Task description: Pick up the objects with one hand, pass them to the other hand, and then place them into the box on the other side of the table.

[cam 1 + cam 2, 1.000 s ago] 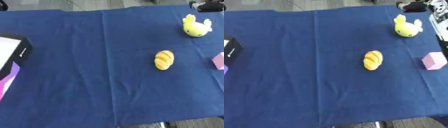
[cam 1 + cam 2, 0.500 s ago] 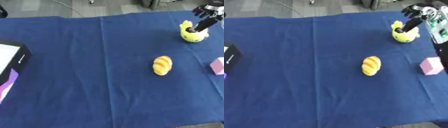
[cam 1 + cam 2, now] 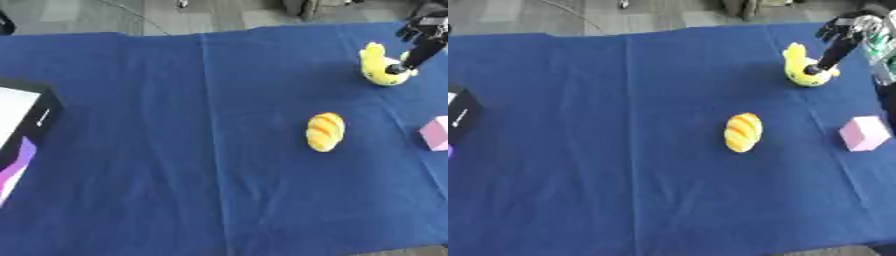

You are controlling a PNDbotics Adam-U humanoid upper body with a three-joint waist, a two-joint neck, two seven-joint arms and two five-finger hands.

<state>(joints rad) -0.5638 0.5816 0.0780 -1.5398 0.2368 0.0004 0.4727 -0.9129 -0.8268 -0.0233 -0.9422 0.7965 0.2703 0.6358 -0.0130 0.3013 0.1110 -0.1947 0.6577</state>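
Right hand at far right, one straight finger touching yellow duck toy, others spread, nothing gripped. I judge duck light, rounded, maybe soft; grasp around body. Left hand unseen.

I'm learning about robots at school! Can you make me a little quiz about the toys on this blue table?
1. True or false: the robot's right hand reaches down to the yellow soft duck toy.
2. Which lies nearest the middle of the dark blue tablecloth? A) the pink foam cube B) the yellow and orange striped bread-shaped toy C) the duck toy
3. Fill in: the black box with a white and purple inside sits at the table's ____ edge.

Key: 1 true; 2 B; 3 left.
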